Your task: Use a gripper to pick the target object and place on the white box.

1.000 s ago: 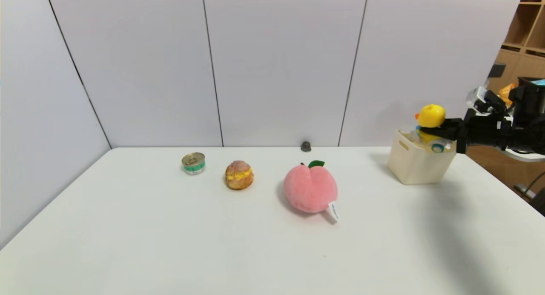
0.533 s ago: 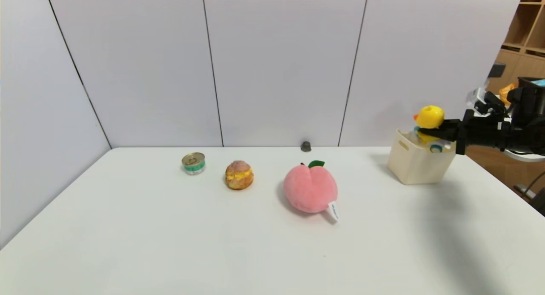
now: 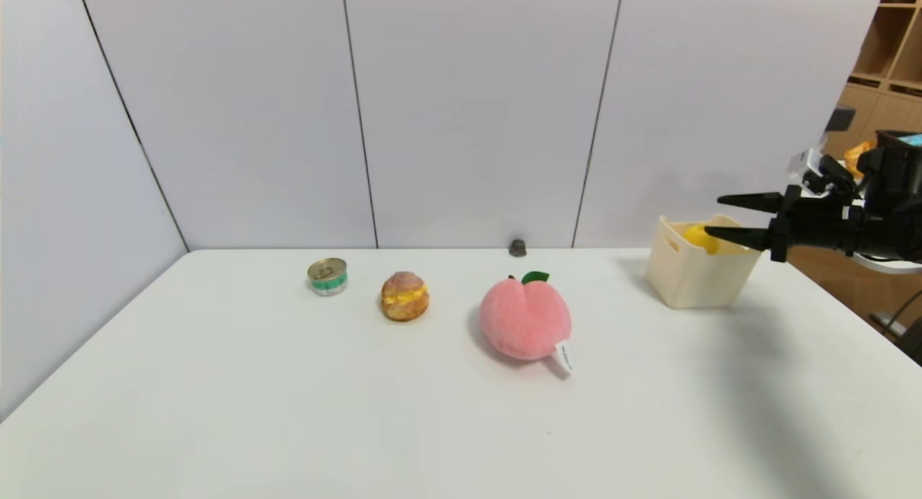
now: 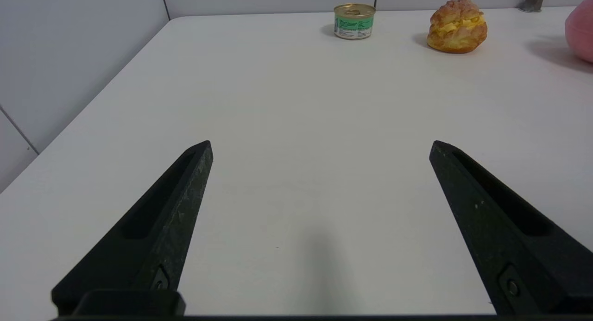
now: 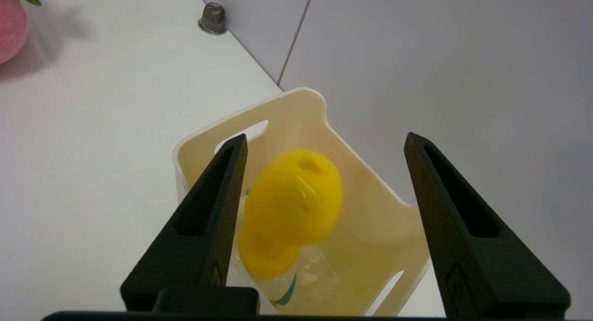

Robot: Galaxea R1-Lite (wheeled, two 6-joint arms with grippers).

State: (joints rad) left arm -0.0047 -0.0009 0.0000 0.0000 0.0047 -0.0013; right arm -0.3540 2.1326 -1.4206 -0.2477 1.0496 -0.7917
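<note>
Just below the right gripper [image 3: 712, 216] the duck toy [image 5: 289, 210] sat inside the white box [image 3: 699, 277], between and under the spread, empty fingers. Looked light, hard, glossy plastic: slippery on the round head, so I'd judge the narrower body above the scooter the better hold if a re-grip were needed. Right arm reached in roughly level from the table's right edge, fingers pointing across the box rim. Left gripper [image 4: 319, 147] hung parked low over bare table [image 4: 296, 103], fingers wide apart, well away from box, can [image 4: 355, 21] and puff pastry [image 4: 457, 25].
</note>
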